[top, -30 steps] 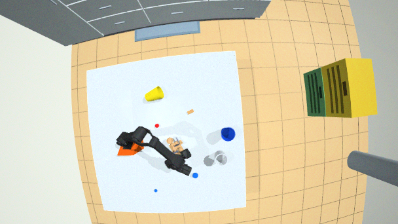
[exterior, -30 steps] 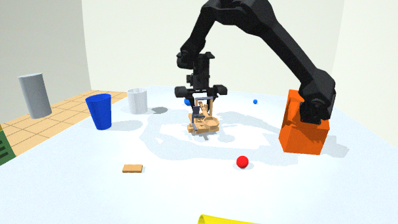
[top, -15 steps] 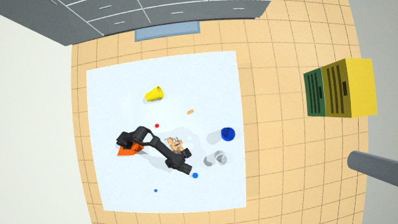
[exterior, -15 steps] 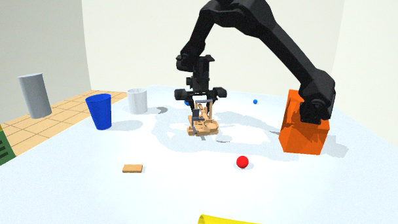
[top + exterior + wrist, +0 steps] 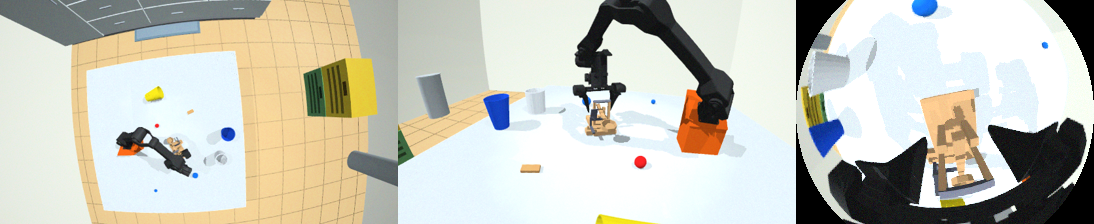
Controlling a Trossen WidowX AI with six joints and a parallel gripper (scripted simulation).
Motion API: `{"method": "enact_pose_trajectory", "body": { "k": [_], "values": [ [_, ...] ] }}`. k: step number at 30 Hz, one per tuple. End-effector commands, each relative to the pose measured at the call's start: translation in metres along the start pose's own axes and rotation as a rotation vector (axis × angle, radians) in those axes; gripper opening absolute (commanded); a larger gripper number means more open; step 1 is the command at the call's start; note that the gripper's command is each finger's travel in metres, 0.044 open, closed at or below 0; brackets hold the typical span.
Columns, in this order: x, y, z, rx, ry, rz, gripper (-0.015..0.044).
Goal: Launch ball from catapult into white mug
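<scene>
The wooden catapult is under the arm at mid-table, its empty round cup towards the exterior camera. My gripper points down and is open, one finger on each side of the catapult's frame with gaps showing. Whether the base sits fully on the table is unclear. The white mug stands upright to the right in the top view. A red ball, a larger blue ball and a small blue ball lie apart from the catapult.
A blue cup stands near the white mug. A yellow cup lies on its side. A small wooden block lies flat. An orange block is by the arm's base.
</scene>
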State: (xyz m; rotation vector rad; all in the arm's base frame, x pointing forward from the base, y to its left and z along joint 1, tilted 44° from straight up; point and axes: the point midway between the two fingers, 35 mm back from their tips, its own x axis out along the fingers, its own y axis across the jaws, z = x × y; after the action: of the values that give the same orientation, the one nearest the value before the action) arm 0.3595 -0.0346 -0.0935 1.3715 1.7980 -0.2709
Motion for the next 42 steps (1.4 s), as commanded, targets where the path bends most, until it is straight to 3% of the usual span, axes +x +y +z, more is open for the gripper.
{"method": "enact_pose_trajectory", "body": {
  "k": [1,4,6,14,19,42],
  "values": [
    [-0.058,0.001,0.005,-0.010,-0.028,0.017,0.0440],
    [-0.083,-0.001,0.002,-0.010,-0.026,0.017,0.0440],
    [-0.065,0.000,0.005,0.001,-0.027,0.023,0.0440],
    [-0.078,-0.002,0.002,-0.009,-0.024,0.026,0.0440],
    [-0.034,-0.001,0.002,-0.010,-0.023,0.027,0.0440],
    [-0.003,0.001,0.003,-0.010,-0.023,0.028,0.0440]
  ]
}}
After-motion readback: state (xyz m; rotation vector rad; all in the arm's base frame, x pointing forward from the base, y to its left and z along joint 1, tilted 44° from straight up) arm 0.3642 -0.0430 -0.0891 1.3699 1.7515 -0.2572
